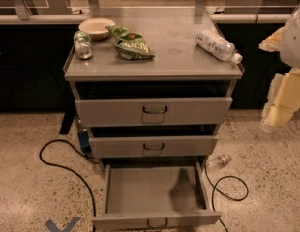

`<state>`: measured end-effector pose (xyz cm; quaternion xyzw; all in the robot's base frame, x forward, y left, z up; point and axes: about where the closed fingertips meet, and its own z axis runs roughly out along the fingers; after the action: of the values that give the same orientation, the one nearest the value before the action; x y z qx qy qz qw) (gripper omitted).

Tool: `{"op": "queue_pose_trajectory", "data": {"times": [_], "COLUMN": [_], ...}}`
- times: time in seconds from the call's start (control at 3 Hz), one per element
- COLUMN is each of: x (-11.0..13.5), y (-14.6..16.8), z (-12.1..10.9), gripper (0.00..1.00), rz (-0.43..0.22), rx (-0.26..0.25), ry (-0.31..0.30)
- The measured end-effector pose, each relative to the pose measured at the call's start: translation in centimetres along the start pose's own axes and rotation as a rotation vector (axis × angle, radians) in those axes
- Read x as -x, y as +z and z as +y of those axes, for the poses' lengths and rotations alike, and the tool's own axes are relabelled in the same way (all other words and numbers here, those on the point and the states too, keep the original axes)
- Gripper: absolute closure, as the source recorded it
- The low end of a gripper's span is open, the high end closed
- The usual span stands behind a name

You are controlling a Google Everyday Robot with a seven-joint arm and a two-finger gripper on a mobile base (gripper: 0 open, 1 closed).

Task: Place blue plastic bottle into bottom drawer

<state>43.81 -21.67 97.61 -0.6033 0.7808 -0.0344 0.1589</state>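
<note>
The blue plastic bottle [218, 45] lies on its side at the right of the grey cabinet top [179, 62], its white cap pointing to the front right corner. The bottom drawer [140, 220] is pulled far out at floor level, and its tray holds nothing, only a shadow. My gripper [277, 111], cream-coloured, hangs at the right edge of the view, to the right of the cabinet and above the level of its top, well apart from the bottle.
On the cabinet top stand a pale bowl [97, 27], a shiny can with a green top [82, 46] and a crumpled green bag [131, 44]. The two upper drawers [155, 111] are slightly out. Black cables [63, 164] and a tiny clear bottle [218, 161] lie on the floor.
</note>
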Motion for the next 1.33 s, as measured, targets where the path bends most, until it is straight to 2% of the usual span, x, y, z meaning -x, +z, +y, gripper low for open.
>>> {"op": "queue_pose_trajectory", "data": {"times": [0.33, 0.67, 1.0, 1.33], "x": [0.0, 1.4, 4.4, 8.4], "y": [0.0, 0.3, 1.4, 1.6], "z": [0.0, -1.1, -4.1, -8.4], "gripper": [0.0, 0.0, 0.0, 0.0], "rz": [0.0, -0.032, -0.106, -0.208], "rx": [0.0, 0.003, 0.037, 0.055], "ry": [0.0, -0.053, -0.102, -0.116]}}
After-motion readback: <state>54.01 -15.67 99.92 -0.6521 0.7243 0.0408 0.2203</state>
